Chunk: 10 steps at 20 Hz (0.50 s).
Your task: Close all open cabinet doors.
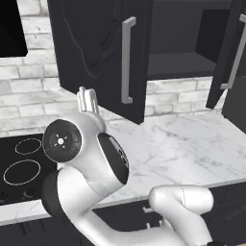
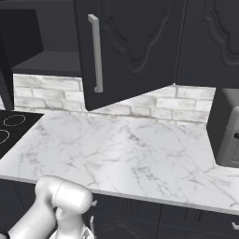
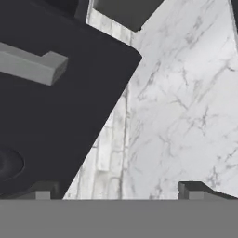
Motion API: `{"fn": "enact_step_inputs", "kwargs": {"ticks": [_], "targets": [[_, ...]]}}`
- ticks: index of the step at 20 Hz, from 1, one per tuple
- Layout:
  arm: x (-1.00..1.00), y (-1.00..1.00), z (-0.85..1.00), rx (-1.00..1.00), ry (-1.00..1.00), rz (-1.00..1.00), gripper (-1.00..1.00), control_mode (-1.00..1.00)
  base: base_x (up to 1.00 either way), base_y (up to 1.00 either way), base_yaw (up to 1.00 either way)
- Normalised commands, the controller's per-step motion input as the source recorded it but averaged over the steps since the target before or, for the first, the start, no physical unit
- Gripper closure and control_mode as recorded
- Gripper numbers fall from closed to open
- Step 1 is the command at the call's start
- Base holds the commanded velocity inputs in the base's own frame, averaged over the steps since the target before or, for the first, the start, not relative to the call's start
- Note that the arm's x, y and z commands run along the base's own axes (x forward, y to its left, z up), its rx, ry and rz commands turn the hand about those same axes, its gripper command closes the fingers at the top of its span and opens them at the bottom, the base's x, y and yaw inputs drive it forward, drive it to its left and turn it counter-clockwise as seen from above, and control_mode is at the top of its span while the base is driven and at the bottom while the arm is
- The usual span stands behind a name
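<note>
Two black cabinet doors stand swung open over the marble counter. The left door (image 1: 96, 53) shows its carved face and silver bar handle (image 1: 127, 60). The right door (image 1: 229, 53) hangs open past the bare cabinet shelf (image 1: 178, 65). In the right base view that right door (image 2: 135, 46) and its handle (image 2: 96, 53) face me, beside a closed door (image 2: 210, 42). My gripper (image 1: 87, 96) points up just below the left door's lower edge. In the hand view my gripper (image 3: 118, 193) is open and holds nothing. The left door (image 3: 56, 121) and its handle (image 3: 32, 65) are close on the left.
A black cooktop (image 1: 21, 166) lies left of the marble counter (image 2: 121, 149). A dark appliance (image 2: 228, 135) stands at the counter's right end. White brick wall (image 1: 33, 91) runs behind. Lower black fronts (image 2: 186, 219) sit under the counter edge.
</note>
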Motion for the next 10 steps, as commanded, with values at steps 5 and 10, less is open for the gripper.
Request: {"fn": "enact_step_inputs", "kwargs": {"ticks": [5, 10], "targets": [[0.62, -0.01, 0.0, 0.01, 0.0, -0.25, -1.0, -1.0, 0.0, 0.0, 0.0], [0.55, -0.08, 0.02, 0.06, -0.02, -0.14, -1.0, -1.0, 0.0, 0.0, 0.0]]}}
